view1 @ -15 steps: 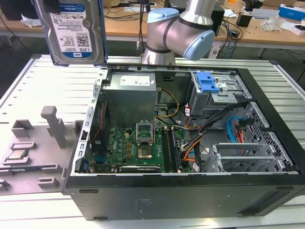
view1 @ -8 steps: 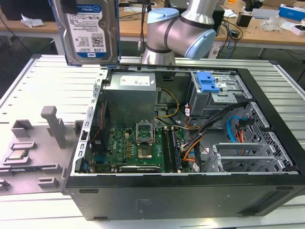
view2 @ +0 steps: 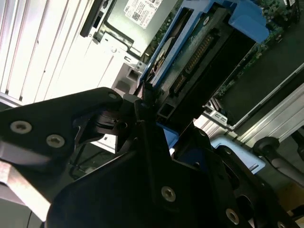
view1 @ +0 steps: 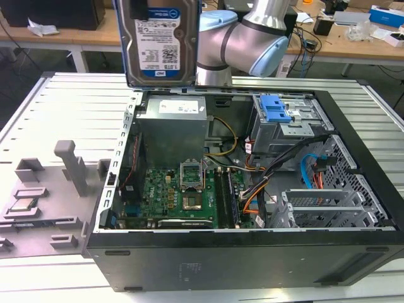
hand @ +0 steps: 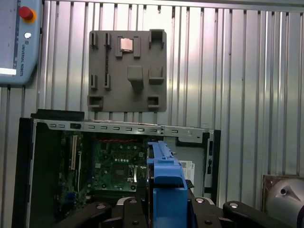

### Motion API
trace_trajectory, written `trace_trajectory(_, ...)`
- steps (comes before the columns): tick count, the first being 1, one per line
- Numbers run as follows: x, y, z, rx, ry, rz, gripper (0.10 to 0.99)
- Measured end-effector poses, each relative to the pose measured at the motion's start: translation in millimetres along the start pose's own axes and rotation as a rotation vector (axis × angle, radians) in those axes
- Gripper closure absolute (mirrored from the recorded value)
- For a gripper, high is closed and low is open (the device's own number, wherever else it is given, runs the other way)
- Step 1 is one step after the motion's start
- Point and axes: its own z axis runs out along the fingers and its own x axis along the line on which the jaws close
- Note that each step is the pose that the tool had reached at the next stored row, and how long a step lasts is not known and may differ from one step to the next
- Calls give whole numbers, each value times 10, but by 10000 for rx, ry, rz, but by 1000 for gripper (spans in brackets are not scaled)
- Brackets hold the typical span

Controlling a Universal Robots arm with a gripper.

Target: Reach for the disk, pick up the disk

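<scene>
Blue-framed disk [view1: 158,41] hangs upright above the open case [view1: 252,265], label toward the exterior view. In the first wrist view I see the tool [hand: 166,211] clamped on its edge.

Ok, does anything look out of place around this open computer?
Yes: the disk is not in the computer case; it hangs upright in the air above it, clamped in the hand. A small chip also sits out on the grey tray at the exterior view's left.

Top of disk [view1: 159,44] cut off; arm [view1: 249,41] partly behind.
</scene>
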Motion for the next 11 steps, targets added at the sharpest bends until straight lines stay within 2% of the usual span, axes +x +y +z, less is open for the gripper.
trace_trajectory(11,12,-353,-14,-4,0,-2,722)
